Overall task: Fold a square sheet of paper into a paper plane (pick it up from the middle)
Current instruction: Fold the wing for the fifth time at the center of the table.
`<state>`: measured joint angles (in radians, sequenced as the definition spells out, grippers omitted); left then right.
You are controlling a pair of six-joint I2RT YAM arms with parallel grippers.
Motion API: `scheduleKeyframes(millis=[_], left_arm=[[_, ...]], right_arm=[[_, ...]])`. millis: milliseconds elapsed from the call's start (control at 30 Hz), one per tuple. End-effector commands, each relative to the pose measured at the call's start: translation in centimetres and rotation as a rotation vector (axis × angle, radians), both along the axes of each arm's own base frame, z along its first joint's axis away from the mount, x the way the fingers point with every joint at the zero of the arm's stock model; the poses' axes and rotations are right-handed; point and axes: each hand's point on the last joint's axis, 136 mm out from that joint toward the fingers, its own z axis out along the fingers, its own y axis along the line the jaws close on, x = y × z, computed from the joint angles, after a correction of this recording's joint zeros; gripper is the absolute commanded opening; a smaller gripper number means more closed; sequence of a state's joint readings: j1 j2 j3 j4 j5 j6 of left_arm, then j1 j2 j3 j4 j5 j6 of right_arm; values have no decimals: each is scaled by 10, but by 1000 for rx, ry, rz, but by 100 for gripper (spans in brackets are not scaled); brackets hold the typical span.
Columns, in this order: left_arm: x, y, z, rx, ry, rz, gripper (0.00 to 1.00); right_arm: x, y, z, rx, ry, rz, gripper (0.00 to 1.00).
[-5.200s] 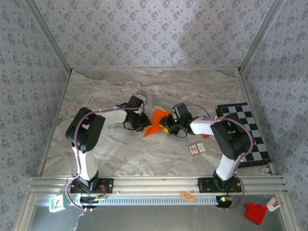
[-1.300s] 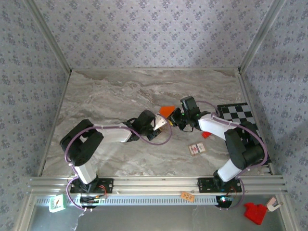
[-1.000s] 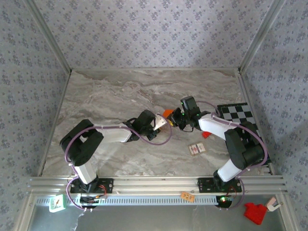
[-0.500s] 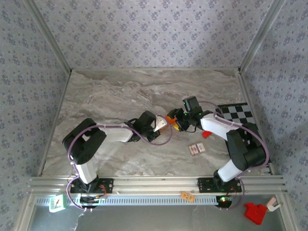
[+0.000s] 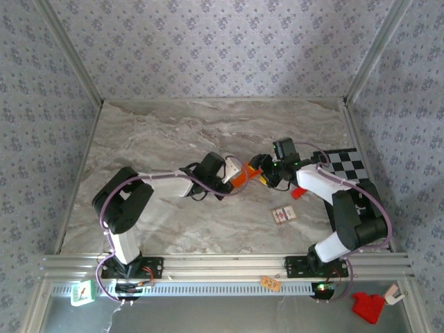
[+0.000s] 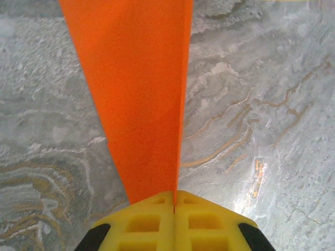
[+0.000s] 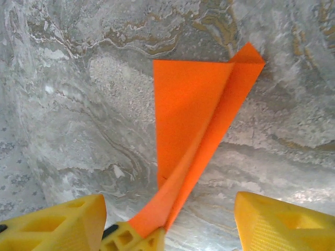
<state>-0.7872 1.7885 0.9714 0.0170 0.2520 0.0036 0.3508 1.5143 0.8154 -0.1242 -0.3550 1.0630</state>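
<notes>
The square sheet of paper [image 5: 243,176] is bright orange and folded into a narrow pointed shape with a centre crease. It is held above the marble table near the middle. My left gripper [image 5: 234,173] is shut on its narrow end; in the left wrist view the yellow jaws [image 6: 174,194] meet on the paper [image 6: 141,94], which runs away from them and widens. My right gripper [image 5: 264,169] faces it from the right and is open. In the right wrist view its yellow fingers [image 7: 57,222] stand wide apart on either side of the paper [image 7: 193,115], not touching it.
A black-and-white checkered board [image 5: 355,173] lies at the table's right edge. A small red block [image 5: 296,193] and two small cards [image 5: 283,214] lie just right of centre, near the right arm. Patterned walls close in the table.
My right gripper has opened, let go of the paper and drawn back a little to the right. The left gripper has closed on the paper and has carried it slightly right.
</notes>
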Motion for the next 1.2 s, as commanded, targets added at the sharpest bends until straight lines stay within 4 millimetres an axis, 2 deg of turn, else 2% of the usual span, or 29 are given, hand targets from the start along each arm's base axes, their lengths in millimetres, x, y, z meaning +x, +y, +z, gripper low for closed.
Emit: scheduleKeyframes(millis=[0,500,800,1167], left_arm=[[-2,-6,5,-84,154,41,0],[-3,-13,-2,-193,428,123,0],[-5,-25,5,-285,583,178,0],[1,-26,3,-374,706,256,0]], right_arm=[[-1,-6,1,-33,-59,45,67],[-7,6,-12,-64,-170,240,65],[-9,15,-18,-43,-199,280,67],[-11,22,-30,-29,-203,336,65]])
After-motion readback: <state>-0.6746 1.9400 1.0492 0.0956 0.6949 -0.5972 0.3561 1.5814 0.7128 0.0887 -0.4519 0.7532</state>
